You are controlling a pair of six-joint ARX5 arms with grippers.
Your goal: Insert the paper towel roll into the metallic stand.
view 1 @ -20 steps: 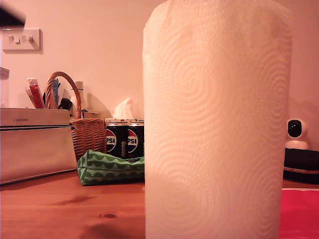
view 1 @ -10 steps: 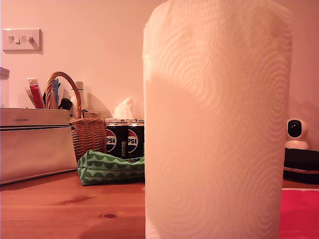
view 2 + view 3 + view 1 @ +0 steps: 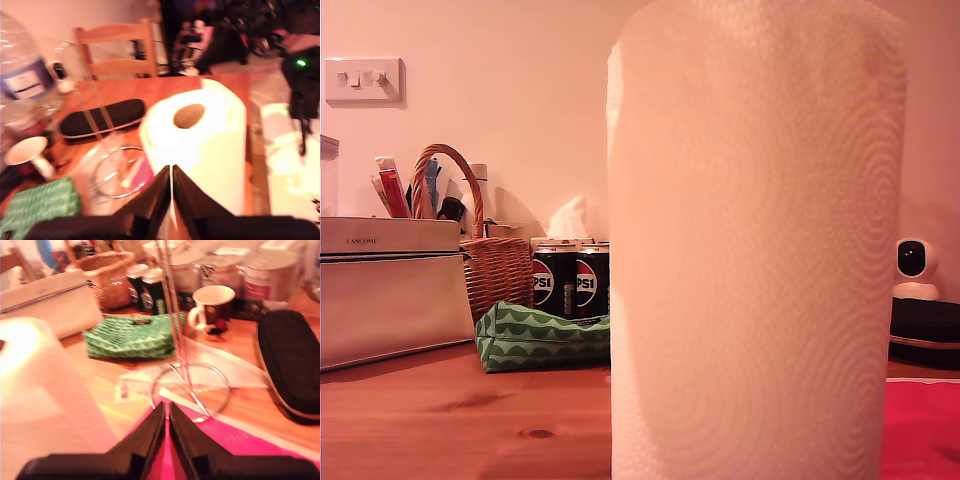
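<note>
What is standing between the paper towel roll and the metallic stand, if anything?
Nothing visible does. In the second wrist view the paper towel roll stands upright beside the metallic stand, with only bare table and some flat clear plastic between them. The green pouch and the mug lie beyond the stand.

The paper towel roll (image 3: 757, 240) fills the exterior view from 12 to 6 o'clock; its top and base are cut off by the frame, and it hides the worktop (image 3: 440, 420) behind it. The second can (image 3: 592, 283) is partly hidden by the roll's edge. Neither arm appears in that view. The first wrist view is motion-blurred; the metallic stand's base ring and upright loop can still be made out. In the second wrist view the stand's loop top is cut off at 12 o'clock.
</note>
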